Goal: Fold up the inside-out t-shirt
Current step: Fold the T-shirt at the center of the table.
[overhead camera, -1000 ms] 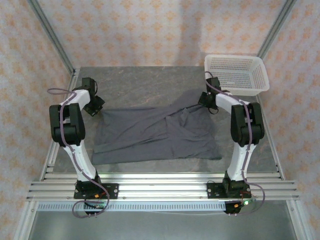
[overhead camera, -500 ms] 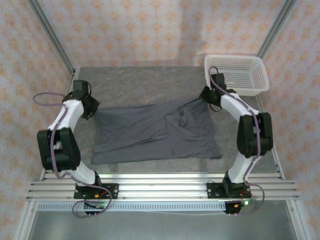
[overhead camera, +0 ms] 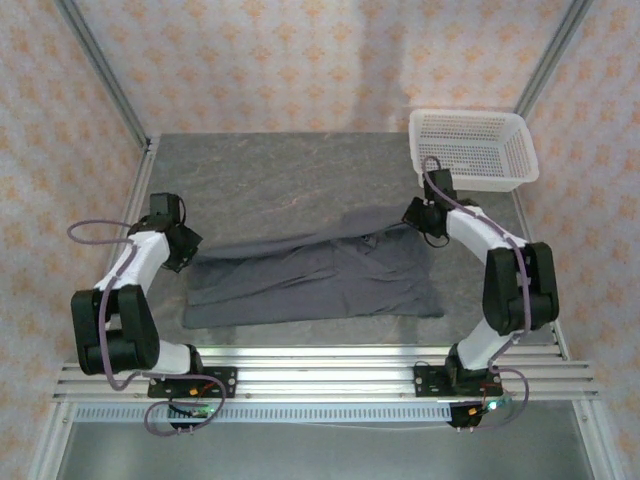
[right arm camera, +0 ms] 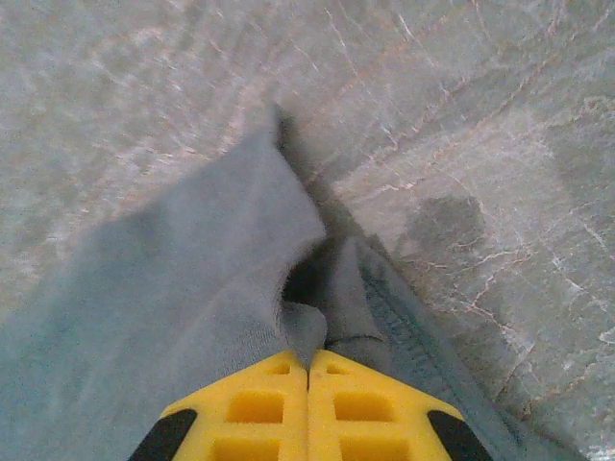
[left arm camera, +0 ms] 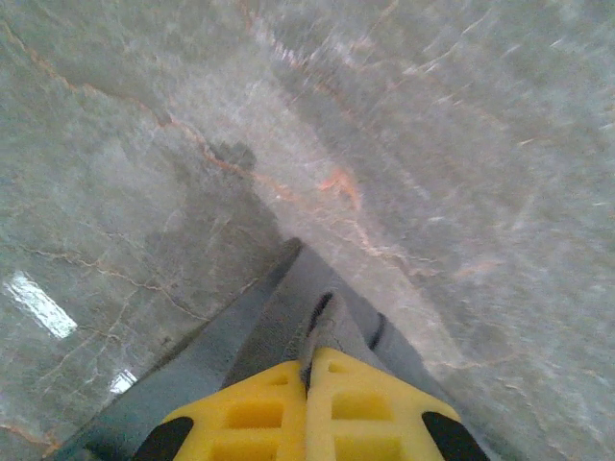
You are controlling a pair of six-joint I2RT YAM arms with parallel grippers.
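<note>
One t-shirt [overhead camera: 320, 285], one basket [overhead camera: 468, 150], one tabletop [overhead camera: 280, 180].
Both left tool [left arm camera: 307, 357] and right tool [right arm camera: 307, 359] grip the t-shirt, one far corner each.

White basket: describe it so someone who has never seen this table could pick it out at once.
Start at the grey marbled table and go to its far right corner, beyond the right gripper. There stands the white basket, a rectangular tub with perforated walls. Its neighbour, the dark grey t-shirt, is limp cloth; the basket is pale and rigid.
</note>
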